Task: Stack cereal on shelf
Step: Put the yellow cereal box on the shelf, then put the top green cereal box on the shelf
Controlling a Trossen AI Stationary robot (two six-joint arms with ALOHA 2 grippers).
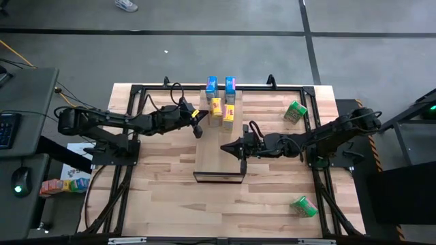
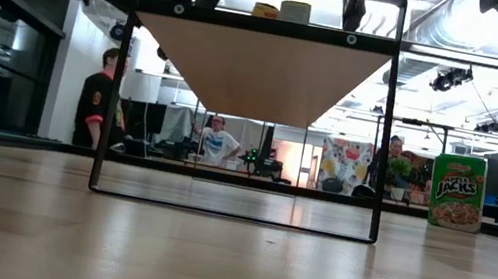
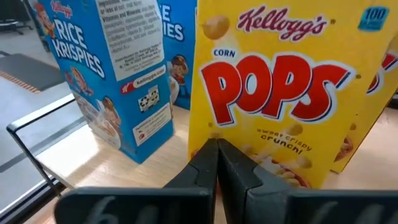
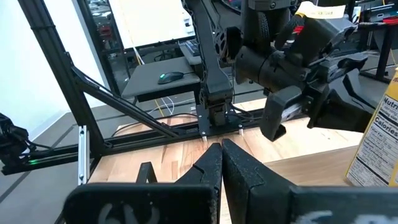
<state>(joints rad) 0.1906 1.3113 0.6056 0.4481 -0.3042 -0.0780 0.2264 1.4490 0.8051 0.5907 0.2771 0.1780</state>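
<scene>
Two blue cereal boxes (image 1: 211, 84) (image 1: 230, 84) and two yellow ones (image 1: 216, 107) (image 1: 229, 112) stand upright at the far end of the pale shelf board (image 1: 218, 160). The shelf's underside shows in the low view (image 2: 260, 71). My left gripper (image 1: 199, 127) is shut, just left of the nearer yellow box (image 3: 280, 93), with a blue box (image 3: 112, 74) beside it. My right gripper (image 1: 229, 147) is shut and empty over the shelf's middle; it also shows in the right wrist view (image 4: 221, 152). Two green boxes (image 1: 295, 111) (image 1: 304, 206) sit on the table to the right. My left gripper has its shut fingertips (image 3: 217, 149) right before the lower front face (image 3: 249, 140) of the yellow box, coming level from the table's left. Whether they touch the box I cannot tell. The box stands upright on the shelf.
The shelf's black frame legs (image 2: 116, 87) (image 2: 388, 132) stand on the striped tabletop. One green box (image 2: 456, 191) stands upright at the right. Black rails (image 1: 136, 102) border the table. People show in the room beyond. My left arm (image 4: 292, 56) is close ahead of my right gripper.
</scene>
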